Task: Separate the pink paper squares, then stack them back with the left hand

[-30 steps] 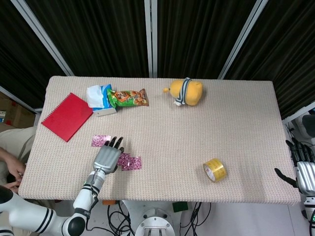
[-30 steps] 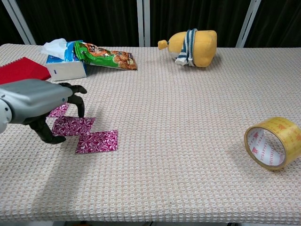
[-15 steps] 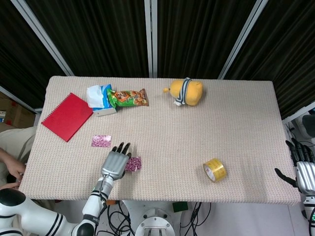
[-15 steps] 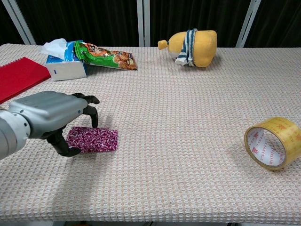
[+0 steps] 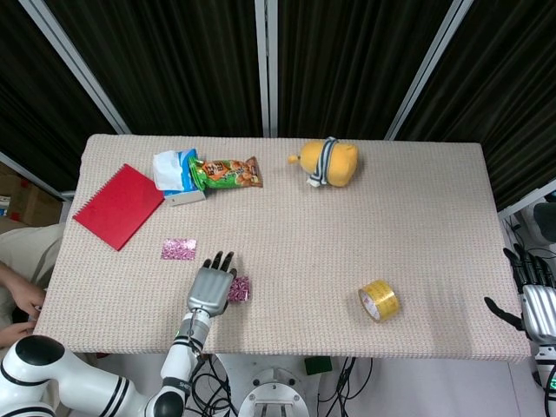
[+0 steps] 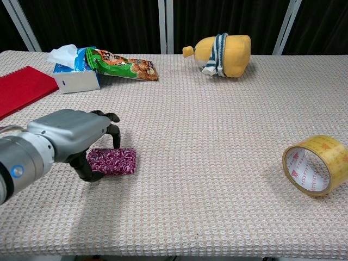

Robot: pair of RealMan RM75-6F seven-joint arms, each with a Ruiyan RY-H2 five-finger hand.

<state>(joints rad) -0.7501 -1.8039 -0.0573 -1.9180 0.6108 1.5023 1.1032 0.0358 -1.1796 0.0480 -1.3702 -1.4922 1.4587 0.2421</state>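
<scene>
Two pink squares (image 5: 178,249) show in the head view: one flat, glossy and foil-like, lying alone left of centre, and a second square (image 6: 112,161) with a swirl print, low and left of centre, half covered by the left hand (image 5: 211,287). That hand, grey metal with dark fingers (image 6: 113,129), arches over the second square with its fingertips down on or just beside the paper's edge; whether it pinches the paper or only rests on it cannot be told, and the lone square is hidden behind the hand in the chest view. The table (image 5: 417,226) is covered in a coarse, woven beige cloth.

Along the upper left lie a flat red notebook (image 5: 119,205), a tissue box (image 6: 76,76) with white tissue puffed out of it, and a shiny green snack bag (image 6: 120,64). Top centre, a soft yellow plush (image 6: 224,54) in a striped scarf lies on its side. A ring of translucent yellow tape (image 6: 316,165) stands on edge at the lower right, cut by the chest view's border.

The right hand (image 5: 538,302) hangs off the table at the far right edge, fingers up and apart, holding nothing, partly cut off.
</scene>
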